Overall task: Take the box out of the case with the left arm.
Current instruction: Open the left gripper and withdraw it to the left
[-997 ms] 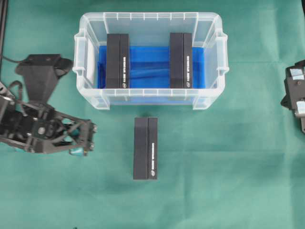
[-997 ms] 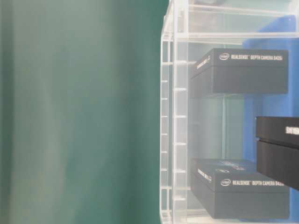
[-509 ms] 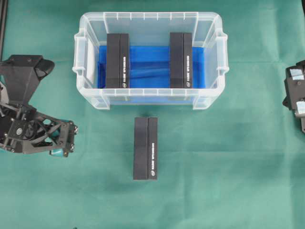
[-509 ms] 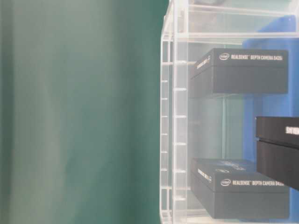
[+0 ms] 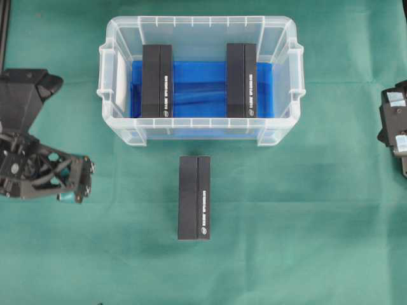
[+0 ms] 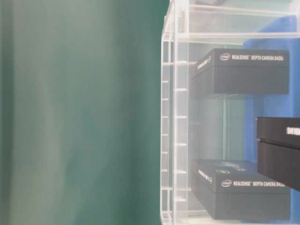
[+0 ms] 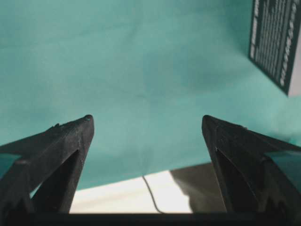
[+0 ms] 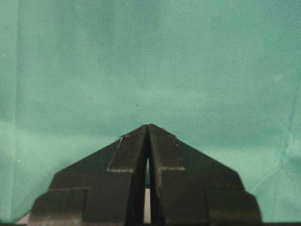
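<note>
One green cloth point(image 5: 305, 254) covers the table; left gripper point(image 7: 146, 123) wide, right gripper point(image 8: 148, 126) closed.

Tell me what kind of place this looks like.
Most likely a robotics lab test bench, not a home or shop. A green cloth covers the work surface, two black robot arms flank it, the left pincer open, and identical black depth camera boxes sit in and beside a clear plastic case.
</note>
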Controlling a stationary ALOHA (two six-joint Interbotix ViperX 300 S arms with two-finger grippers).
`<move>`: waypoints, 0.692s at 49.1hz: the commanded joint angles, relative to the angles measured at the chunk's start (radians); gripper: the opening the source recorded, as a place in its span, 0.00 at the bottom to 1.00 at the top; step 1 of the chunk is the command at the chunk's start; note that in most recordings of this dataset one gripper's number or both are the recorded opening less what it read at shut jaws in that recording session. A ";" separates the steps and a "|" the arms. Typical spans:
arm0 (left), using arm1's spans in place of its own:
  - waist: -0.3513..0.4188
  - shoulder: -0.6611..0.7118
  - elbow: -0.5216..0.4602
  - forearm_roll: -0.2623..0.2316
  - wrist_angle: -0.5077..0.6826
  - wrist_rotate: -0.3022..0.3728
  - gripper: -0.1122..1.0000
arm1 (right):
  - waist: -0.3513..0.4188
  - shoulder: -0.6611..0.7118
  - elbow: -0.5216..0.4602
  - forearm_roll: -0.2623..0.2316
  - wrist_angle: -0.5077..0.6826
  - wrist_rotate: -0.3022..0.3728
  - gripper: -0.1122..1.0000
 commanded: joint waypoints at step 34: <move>0.396 -0.115 0.012 0.002 0.127 0.333 0.96 | -0.002 0.003 -0.026 -0.002 -0.003 0.003 0.09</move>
